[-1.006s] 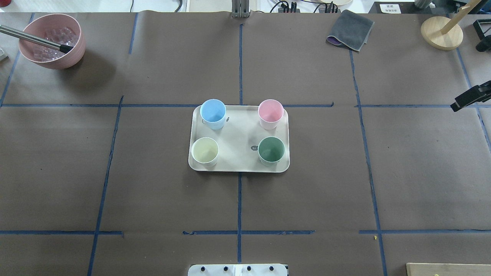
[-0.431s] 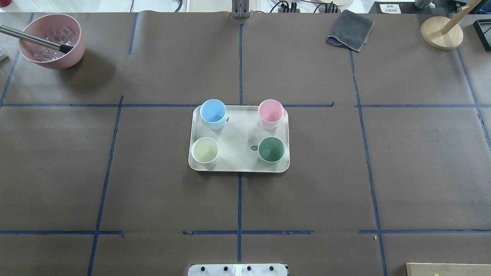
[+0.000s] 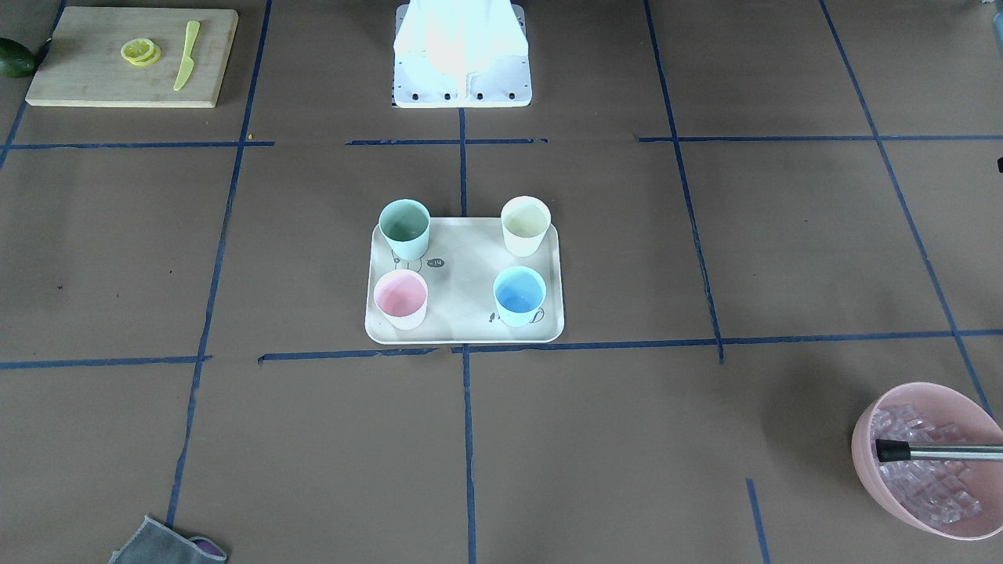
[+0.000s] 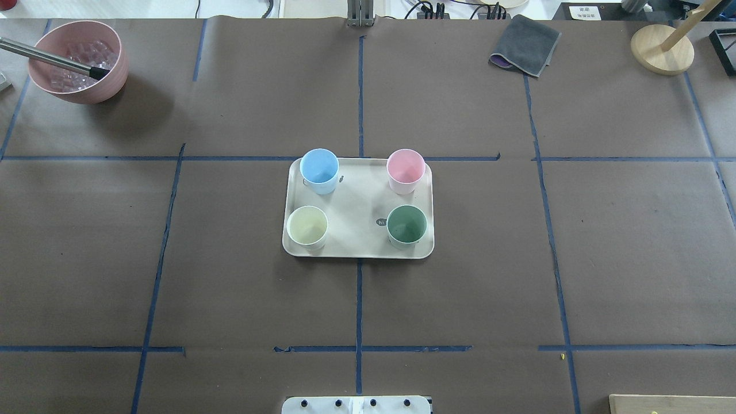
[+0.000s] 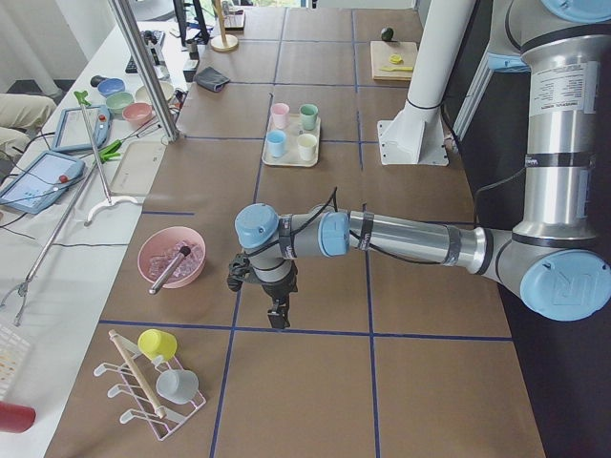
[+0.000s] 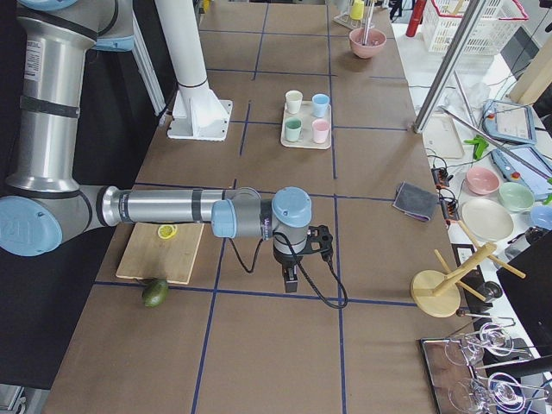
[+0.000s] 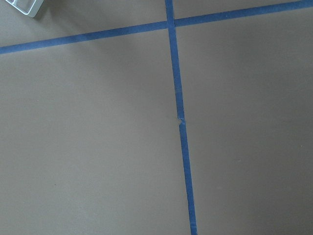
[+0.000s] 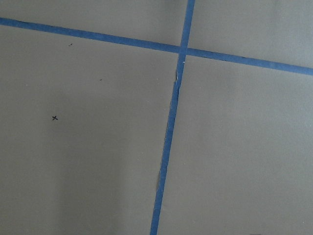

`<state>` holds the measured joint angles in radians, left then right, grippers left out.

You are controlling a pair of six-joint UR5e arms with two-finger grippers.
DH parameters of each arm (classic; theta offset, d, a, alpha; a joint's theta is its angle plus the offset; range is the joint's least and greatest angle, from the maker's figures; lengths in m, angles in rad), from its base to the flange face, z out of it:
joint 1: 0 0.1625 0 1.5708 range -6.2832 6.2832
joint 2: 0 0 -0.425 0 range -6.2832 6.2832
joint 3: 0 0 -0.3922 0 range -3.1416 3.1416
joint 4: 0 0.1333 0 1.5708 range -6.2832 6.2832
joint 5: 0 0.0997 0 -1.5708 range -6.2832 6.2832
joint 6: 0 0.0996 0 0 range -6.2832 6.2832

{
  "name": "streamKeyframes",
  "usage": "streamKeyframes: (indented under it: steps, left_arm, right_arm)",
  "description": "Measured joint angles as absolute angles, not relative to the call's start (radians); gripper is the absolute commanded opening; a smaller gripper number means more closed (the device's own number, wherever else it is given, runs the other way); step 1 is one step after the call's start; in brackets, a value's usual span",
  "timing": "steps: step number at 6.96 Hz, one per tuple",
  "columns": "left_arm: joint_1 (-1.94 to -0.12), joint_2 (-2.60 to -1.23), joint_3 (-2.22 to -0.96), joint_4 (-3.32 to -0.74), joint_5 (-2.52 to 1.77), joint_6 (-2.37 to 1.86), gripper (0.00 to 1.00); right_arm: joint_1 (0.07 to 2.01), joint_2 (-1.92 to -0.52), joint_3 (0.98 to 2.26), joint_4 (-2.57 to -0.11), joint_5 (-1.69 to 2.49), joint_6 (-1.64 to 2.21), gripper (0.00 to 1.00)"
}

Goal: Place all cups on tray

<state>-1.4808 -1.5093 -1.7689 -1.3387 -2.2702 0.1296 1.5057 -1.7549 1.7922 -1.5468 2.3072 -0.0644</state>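
Cups/tray: flat cream-beige rectangular tray (image 4: 356, 198) sits at ctr of brown paper-covered counter (image 4: 230, 276), long side across the robot's front. All four cups are upright on it, one per corner, mouths up, none touching another.
- light blue plastic cup (image 4: 319, 168): far corner, robot's left.
- pink plastic cup (image 4: 406, 168): far corner, robot's right.
- cream-white plastic cup (image 4: 307, 226): near corner, left.
- pastel green plastic cup (image 4: 406, 225): near corner, right, just beside a small dark printed mark.

Arms: both well apart from tray, outside overhead and front views.
- left tool (image 5: 278, 317) points down over bare counter near a blue tape crossing. Seen from the side only, so cannot tell if wide or narrow.
- right tool (image 6: 291, 280) hangs likewise over tape lines. Cannot tell its state either.
- Wrist cams show paper and tape, plus the corner of a white object in the left one.

Other items:
- pink bowl (image 4: 112, 86) w/ clear ice cubes (image 3: 925, 486) at far left corner, metal rod (image 4: 46, 56) resting in it.
- grey cloth (image 4: 526, 45) at far right.
- wooden cutting board (image 3: 86, 82) near robot's right carries lemon slices (image 3: 141, 52) and a yellow-green knife (image 3: 186, 55).
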Motion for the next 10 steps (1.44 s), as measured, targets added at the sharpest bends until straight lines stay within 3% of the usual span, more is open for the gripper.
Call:
streamKeyframes:
  steps: [10]
  left_arm:
    - [-1.471,-1.512,-1.794,-1.338,-2.27,0.131,0.99]
  right_arm:
    - [1.506,-1.755,1.777,-1.545,2.307,-0.064,1.0]
